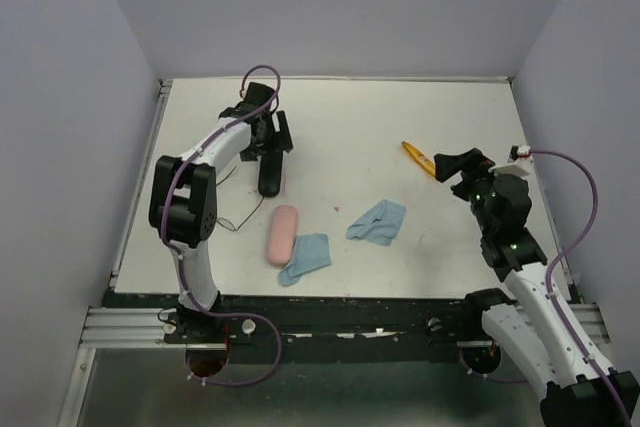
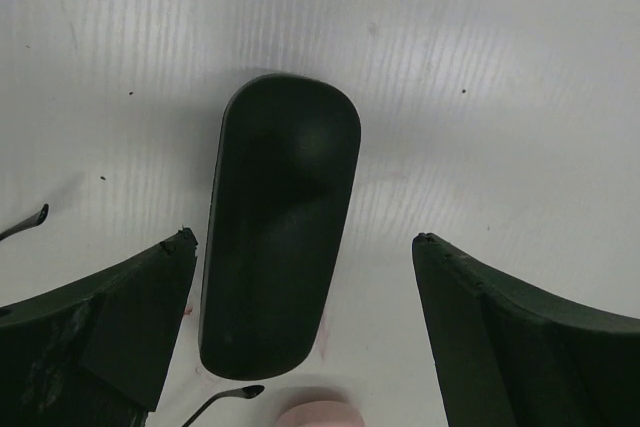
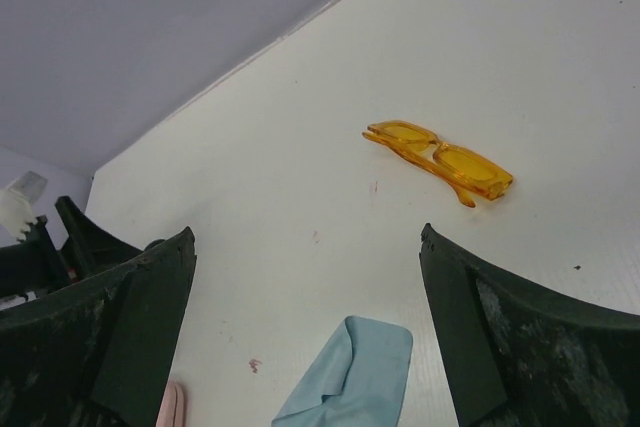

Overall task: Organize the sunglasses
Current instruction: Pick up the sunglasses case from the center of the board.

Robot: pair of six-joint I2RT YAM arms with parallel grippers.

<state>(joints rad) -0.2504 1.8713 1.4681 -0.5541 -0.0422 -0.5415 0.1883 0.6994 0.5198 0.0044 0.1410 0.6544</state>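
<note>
- Right up against the left wrist lens are the dark fingers of the left gripper (image 2: 302, 239), spread wide with a matte black oblong case (image 2: 280, 227) lying lengthwise between them. I can't see either finger touching it.
- Same deal on the other side: the right gripper (image 3: 305, 235) hangs with its fingers wide apart and nothing in them. It's aimed toward the slim orange-yellow folded sunglasses (image 3: 440, 159), which sit a bit ahead of it on the white surface (image 1: 350, 117), over on the right side.
- Progress-wise, I'd say basically nothing is done yet. The sunglasses lie bare, well apart from both cases. The black case looks closed, and so does the smooth pink oblong case (image 1: 282, 234) just nearer the arm bases.
- My guess at what's left: grab the sunglasses, get a case open, drop them in. Maybe also deal with a light-blue cloth (image 1: 378, 221) crumpled mid-surface and a second light-blue cloth (image 1: 308, 257) right against the pink case's near end.
- Only the top view gives the whole layout. The left wrist view never shows the sunglasses, just the black case, the thin dark temple tips of another pair of glasses and a pink sliver at its bottom edge.
- The right wrist view shows the folded frame and lenses clearly, where the top view only gives an orange sliver. No black case in it that I can make out.
</note>
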